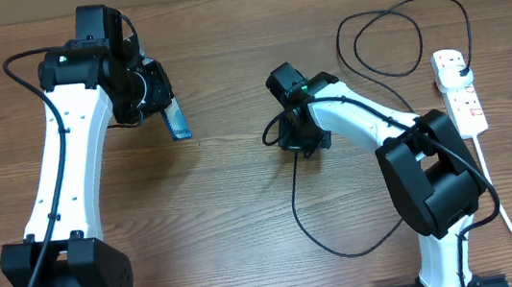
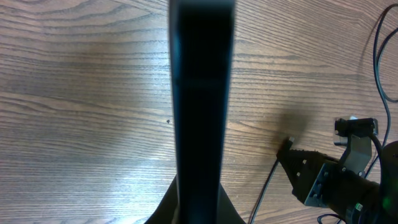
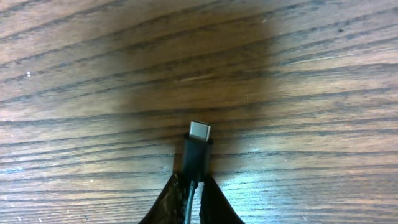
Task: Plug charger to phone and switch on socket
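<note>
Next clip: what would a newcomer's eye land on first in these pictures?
The left gripper holds the phone on edge, left of centre. In the middle, the right gripper pinches the charger just behind its bare connector tip. At the far right lies the socket, with a white plug sitting in it.

Wooden table (image 1: 235,213): brown, grain running left to right in overhead view; darker streaks alternating with lighter bands; paler toward far edge; left wrist view: wavy grain, broad loops at top, tiny dark speck (image 2: 168,121) on bare wood; right wrist view: fine dark grain lines close together, soft round dark patch (image 3: 186,62) across middle, bluish sheen at lower right
</note>
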